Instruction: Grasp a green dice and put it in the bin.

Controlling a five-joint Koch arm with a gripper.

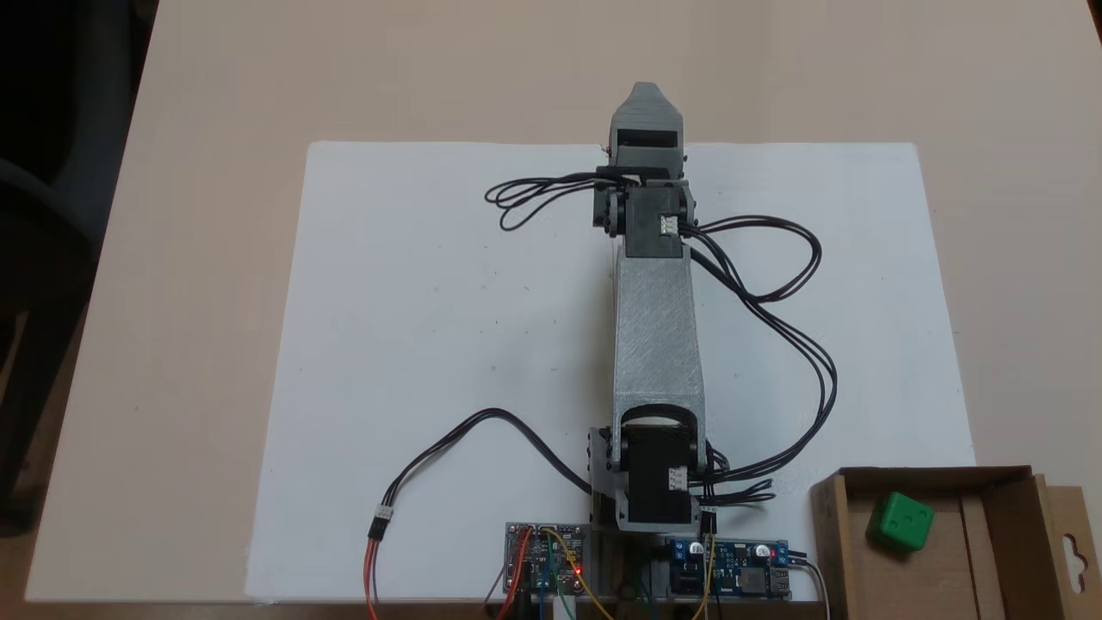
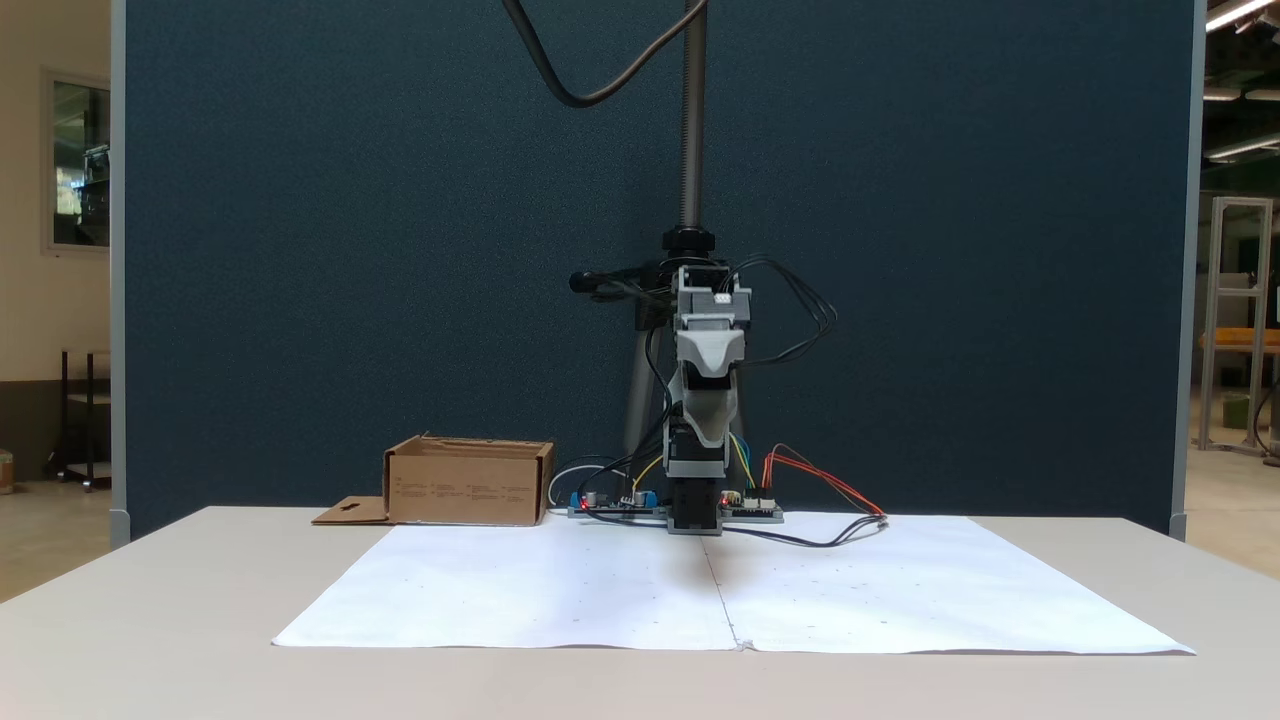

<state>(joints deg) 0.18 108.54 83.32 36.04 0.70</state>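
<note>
In a fixed view looking down, a white sheet of paper [image 1: 448,344] lies on a beige table [image 1: 198,172]. Left of the arm, a loop of black cable [image 1: 482,426] trails across the paper and ends in orange and red wires at the near edge. Along that edge sit two small circuit boards [image 1: 547,558], one with a red light on.

The grey arm [image 1: 656,336] stretches straight up the middle of the paper from its base near the boards. At its far end the gripper [image 1: 646,90] points away, raised clear of the paper. From above just one grey pointed tip shows, and from the front view the gripper [image 2: 708,435] points forward and partly down with its two jaws one above the other — how far apart they stand cannot be told. Nothing is seen between or against them.

At the right in the top view, well apart from the gripper, the cardboard box [image 1: 826,525] stands beside the boards at the table's near corner. The green dice [image 1: 900,522] lies inside it on the floor of the box, toward its left part. A flap with a keyhole-shaped slot [image 1: 1072,547] sticks out on the box's right side.

In the front view the box [image 2: 468,485] appears left of the arm, its flap flat on the table — a dark blue partition [image 2: 350,250] stands behind everything.
</note>
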